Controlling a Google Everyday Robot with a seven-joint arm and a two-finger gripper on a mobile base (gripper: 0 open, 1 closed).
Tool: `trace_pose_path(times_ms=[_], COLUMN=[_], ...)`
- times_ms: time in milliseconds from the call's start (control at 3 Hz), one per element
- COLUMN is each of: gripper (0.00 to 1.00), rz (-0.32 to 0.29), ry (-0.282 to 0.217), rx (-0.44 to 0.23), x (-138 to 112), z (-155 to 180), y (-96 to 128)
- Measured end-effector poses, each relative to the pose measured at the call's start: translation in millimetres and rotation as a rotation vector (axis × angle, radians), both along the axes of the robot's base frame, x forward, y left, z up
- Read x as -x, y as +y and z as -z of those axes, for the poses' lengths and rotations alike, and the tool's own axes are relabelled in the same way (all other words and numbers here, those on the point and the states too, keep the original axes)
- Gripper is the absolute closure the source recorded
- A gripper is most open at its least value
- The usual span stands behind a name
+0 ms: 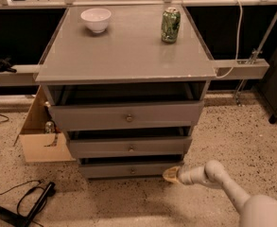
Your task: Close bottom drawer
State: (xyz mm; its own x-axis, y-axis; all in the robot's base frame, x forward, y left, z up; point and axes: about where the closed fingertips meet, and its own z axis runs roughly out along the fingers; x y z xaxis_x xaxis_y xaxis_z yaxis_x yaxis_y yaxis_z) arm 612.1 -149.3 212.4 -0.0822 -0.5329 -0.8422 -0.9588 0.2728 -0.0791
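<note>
Camera view: gripper (169, 175) at bottom drawer (124, 170) front.

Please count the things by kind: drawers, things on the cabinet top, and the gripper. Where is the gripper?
Drawers: 3 (top drawer, middle drawer, bottom drawer)
Bowl: 1
Can: 1
Gripper: 1, low, at the bottom drawer's right end
Total: 6

Low grey bottom drawer (128, 170), slightly open, pincer (169, 175) at its right front corner

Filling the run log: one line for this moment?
target: low grey bottom drawer with round knob, partly open | gripper: at drawer front's right end
</note>
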Motion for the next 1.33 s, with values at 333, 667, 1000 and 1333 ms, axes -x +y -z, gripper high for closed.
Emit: trace_pose_path(times_ms=[333,667,1000,1333], gripper=[1.0,1.0,1.0,1.0], rz=[-0.089,-0.081,0.017,0.148], ry=[0.026,0.044,0.028,-0.068], rx=[0.111,0.25,0.414,0.54], x=[41,73,89,104], z=[-56,-113,-168,-243], y=[-48,-95,-137,-165])
